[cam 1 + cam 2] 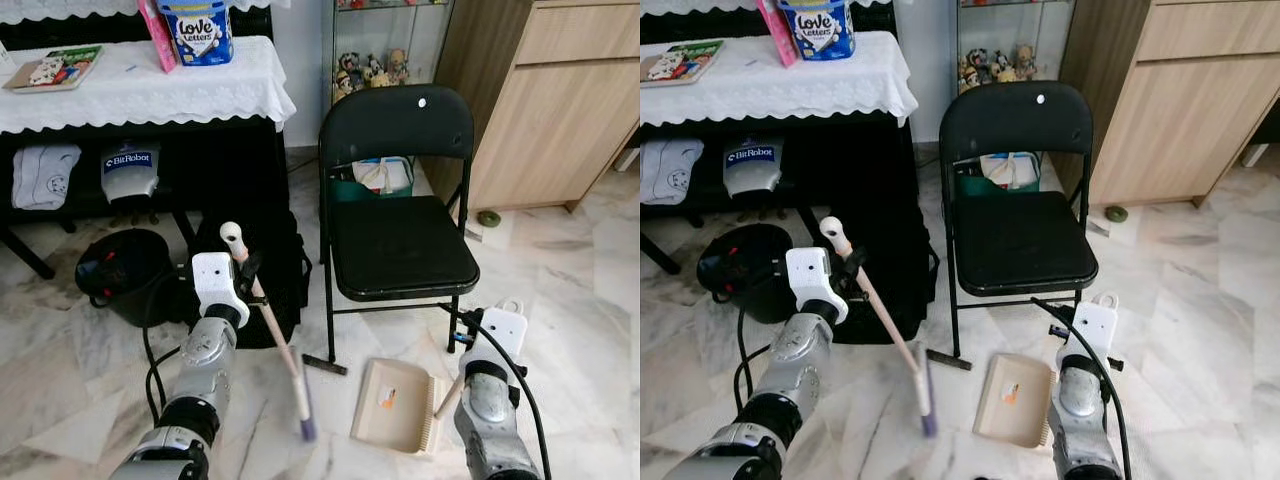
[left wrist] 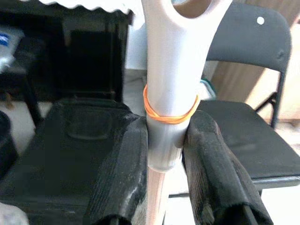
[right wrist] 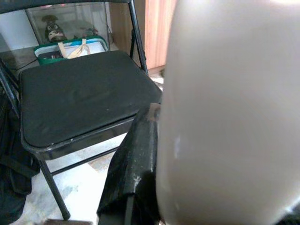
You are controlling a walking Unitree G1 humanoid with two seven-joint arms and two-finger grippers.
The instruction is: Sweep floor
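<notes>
A: Left eye view first. Containers?

B: A blue "Love Letters" tub (image 1: 198, 30) is seen on the lace-covered bench (image 1: 140, 85), contents hidden. A black bucket (image 1: 122, 272) is set on the marble floor (image 1: 560, 270) under the bench; what is inside cannot be told. A beige plastic dustpan (image 1: 392, 403) lies flat on the floor before the black folding chair (image 1: 400, 200), a small orange mark seen on its inner face. A green box (image 1: 378, 180) with pale straps is glimpsed behind the chair seat.

A: The broom?

B: A broom (image 1: 270, 330), pale wooden stick with white plastic cap, is held slanted by the left gripper (image 1: 240, 275); its lower end is blurred near the floor, beside the dustpan. The dustpan's handle is met by the right gripper (image 1: 470, 335).

A: Right eye view?

B: The same scene is shown. The dark bar on the floor by the chair leg is seen clearly.

A: Left wrist view?

B: The jaws are seen closed on the broom's grey-white cap, one padded black finger (image 2: 119, 173) on each side, just under an orange rubber band (image 2: 169, 115).

A: Right wrist view?

B: A smooth beige surface is pressed against one black finger (image 3: 136, 178); the other finger is hidden, so how far those jaws are open cannot be told. The matte chair seat is seen beyond.
</notes>
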